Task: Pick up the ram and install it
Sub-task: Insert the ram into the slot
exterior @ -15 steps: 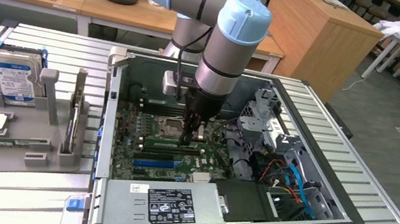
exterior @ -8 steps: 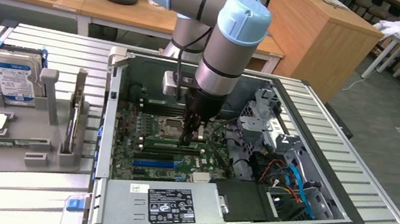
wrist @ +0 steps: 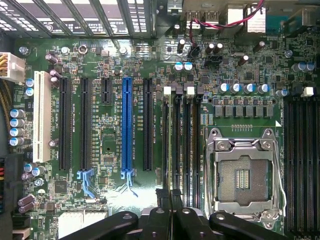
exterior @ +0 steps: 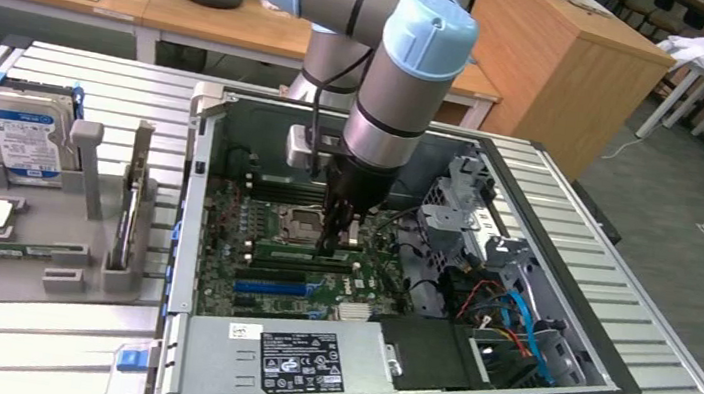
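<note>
The tool (exterior: 343, 247) hangs low inside the case (exterior: 577, 391), its fingers (wrist: 163, 200) pressed together over the black memory slots (wrist: 186, 145) just beside the processor socket (wrist: 243, 175). I cannot tell whether the ram is pinched between them. The exterior view gives the case walls, well clear of the socket. The wrist view gives a blue slot (wrist: 126, 127) beyond the memory slots.
</note>
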You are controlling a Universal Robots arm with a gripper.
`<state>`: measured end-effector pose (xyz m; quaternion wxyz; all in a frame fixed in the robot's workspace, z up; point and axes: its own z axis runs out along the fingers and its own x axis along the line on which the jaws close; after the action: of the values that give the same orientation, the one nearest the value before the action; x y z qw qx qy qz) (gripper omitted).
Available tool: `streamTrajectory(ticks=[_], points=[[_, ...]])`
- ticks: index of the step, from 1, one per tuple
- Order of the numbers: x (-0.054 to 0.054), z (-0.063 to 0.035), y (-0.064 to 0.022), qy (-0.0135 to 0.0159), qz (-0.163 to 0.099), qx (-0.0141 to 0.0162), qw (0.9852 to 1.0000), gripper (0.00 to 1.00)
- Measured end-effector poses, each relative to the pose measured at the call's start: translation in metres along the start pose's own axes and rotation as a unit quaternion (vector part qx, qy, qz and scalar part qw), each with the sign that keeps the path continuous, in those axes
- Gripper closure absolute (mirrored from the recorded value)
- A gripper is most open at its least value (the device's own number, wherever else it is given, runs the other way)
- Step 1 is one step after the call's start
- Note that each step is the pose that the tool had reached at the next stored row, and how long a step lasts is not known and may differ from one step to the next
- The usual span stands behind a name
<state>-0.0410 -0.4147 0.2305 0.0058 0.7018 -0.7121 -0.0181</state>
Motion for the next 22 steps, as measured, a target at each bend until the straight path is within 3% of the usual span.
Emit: streamTrajectory(ticks=[22], points=[[0.0001,0.004,-0.0001,0.0003,-0.008,-0.0001,1.0,0.88]])
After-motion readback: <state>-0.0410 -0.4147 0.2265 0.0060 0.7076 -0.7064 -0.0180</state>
